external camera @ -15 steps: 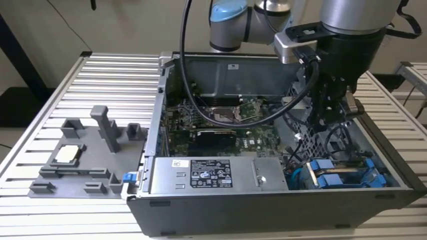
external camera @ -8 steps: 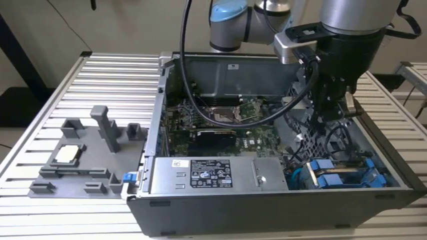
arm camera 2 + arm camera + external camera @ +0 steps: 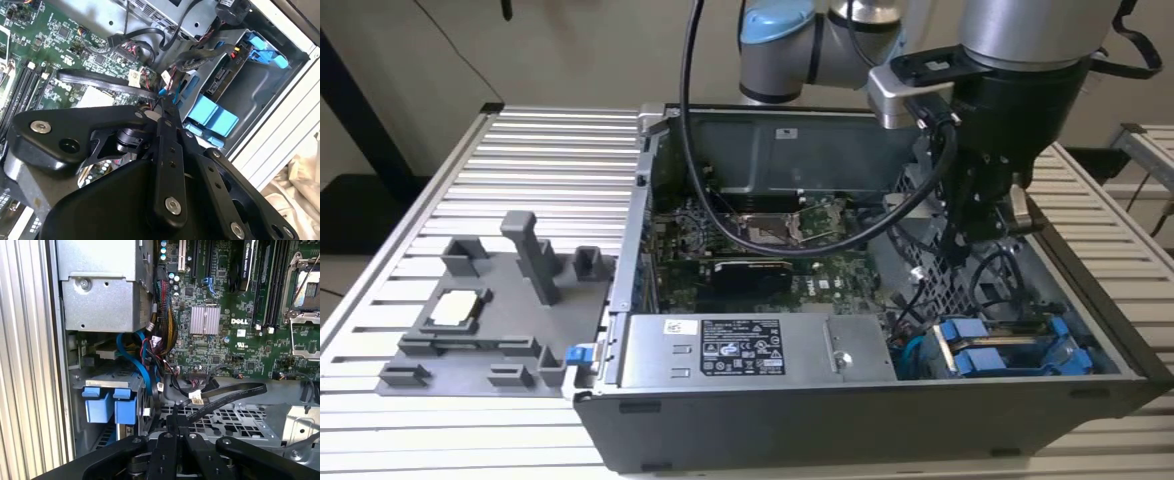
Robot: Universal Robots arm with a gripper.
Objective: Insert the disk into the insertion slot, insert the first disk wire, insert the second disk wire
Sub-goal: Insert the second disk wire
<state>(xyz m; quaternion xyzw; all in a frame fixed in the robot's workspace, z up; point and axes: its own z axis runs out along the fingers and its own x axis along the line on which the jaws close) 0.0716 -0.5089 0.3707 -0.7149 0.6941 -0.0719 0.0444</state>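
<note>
Scene items, from the exterior view's left to its right:

- Tabletop (image 3: 414, 190): slatted pale metal, carrying everything listed.
- Grey fixture (image 3: 494, 310): moulded holder with upright posts, well apart from the gripper, far to the exterior view's left of it.
- Computer case (image 3: 854, 430): dark, side panel off, interior exposed; the gripper reaches down into it.
- Power supply (image 3: 720, 350): silver box with a printed label, near the gripper and lower in the case than it.
- Motherboard (image 3: 774, 270): green, between the power supply and the case's far wall, near the gripper.
- Flat black cable (image 3: 230, 394): lies across the board's edge. One end meets the gripper tip; I cannot tell whether it is pinched.
- Gripper (image 3: 970, 232): black, slim fingers (image 3: 169, 440) pressed together with no gap showing in both wrist views. The tip is just above a perforated grey metal panel (image 3: 235, 417).
- Disk (image 3: 994, 358): in its bright blue carrier frame, seated in the insertion slot (image 3: 102, 381), a dark grey metal bay. It is near the gripper, not touching it, beside a second blue-tabbed carrier (image 3: 97, 407).
</note>
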